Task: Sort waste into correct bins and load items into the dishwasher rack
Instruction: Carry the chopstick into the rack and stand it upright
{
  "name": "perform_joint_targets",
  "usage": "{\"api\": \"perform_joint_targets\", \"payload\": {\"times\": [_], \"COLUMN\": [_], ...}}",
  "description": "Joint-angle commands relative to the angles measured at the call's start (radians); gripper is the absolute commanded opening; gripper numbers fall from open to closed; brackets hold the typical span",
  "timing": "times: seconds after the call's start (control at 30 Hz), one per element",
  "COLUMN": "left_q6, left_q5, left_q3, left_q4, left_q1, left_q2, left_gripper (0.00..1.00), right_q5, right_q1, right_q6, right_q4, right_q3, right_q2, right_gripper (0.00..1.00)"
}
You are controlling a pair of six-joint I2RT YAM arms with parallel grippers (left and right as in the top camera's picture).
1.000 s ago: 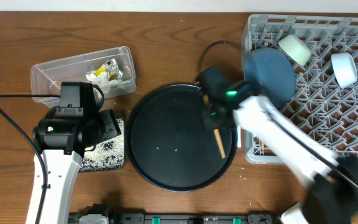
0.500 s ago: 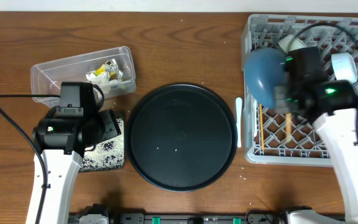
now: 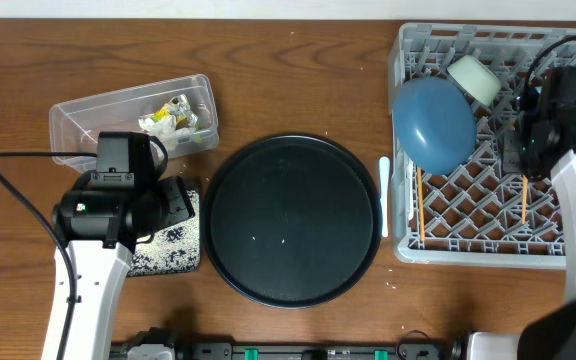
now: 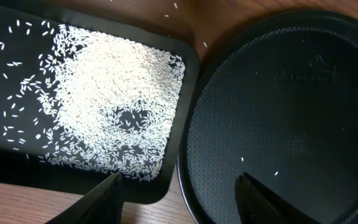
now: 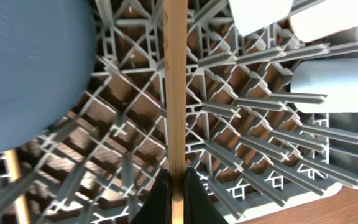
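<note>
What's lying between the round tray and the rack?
A white spoon lies in the narrow gap between the round tray and the rack, running along the rack's left wall. The overhead view shows it.

A thin wooden chopstick [image 5: 174, 93], pinched in the right gripper [image 5: 174, 182], extends over the grey rack [image 3: 468, 252] beside the dark-blue bowl [image 3: 434, 122].

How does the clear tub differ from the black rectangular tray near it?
The tub is see-through with deeper walls; the tray is opaque black and shallow. The tub holds a crinkled yellow-green wrapper and some white paper; the tray holds loose rice. Both are rectangular with rounded corners and sit left of the round tray.
</note>
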Motion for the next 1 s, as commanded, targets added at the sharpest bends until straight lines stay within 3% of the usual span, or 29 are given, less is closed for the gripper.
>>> {"api": "perform_joint_targets", "payload": {"times": [0.0,0.27,0.3,0.4,0.47,0.6,0.87,0.97], "left_q6": [-0.010,-0.010,-0.010,-0.010,-0.010,-0.010,-0.010,-0.014], "left_q5": [-0.002,-0.002,-0.002,-0.002,-0.002,-0.001,-0.001,-0.002], "left_q3": [0.017,0.017,0.017,0.017,0.017,0.017,0.017,0.017], "left_q4": [-0.003,-0.003,-0.003,-0.003,-0.003,-0.003,0.009,0.013], "left_q1": [0.005,0.005,0.005,0.005,0.005,0.005,0.005,0.005], "left_q2": [0.002,0.002,0.002,0.002,0.002,0.002,0.002,0.002], "left_gripper": [0.59,0.59,0.59,0.59,0.64,0.68,0.68,0.68], "right_q5": [0.008,-0.005,-0.005,-0.032,-0.074,-0.155,-0.598,-0.667], "right_q1": [-0.018,-0.020,-0.020,-0.019,-0.019,-0.019,0.021,0.095], "right_q6": [-0.066,-0.051,-0.036,-0.033,-0.033,0.005,0.025,0.011], "right_q4": [0.013,0.025,0.031,0.029,0.017,-0.018,-0.118,-0.127], "right_q3": [-0.006,-0.006,-0.006,-0.006,-0.006,0.013,0.070,0.070], "right_q2": [0.056,0.140,0.140,0.140,0.140,0.129,0.016,-0.019], "right_gripper": [0.01,0.04,0.10,0.48,0.50,0.46,0.10,0.02]}}
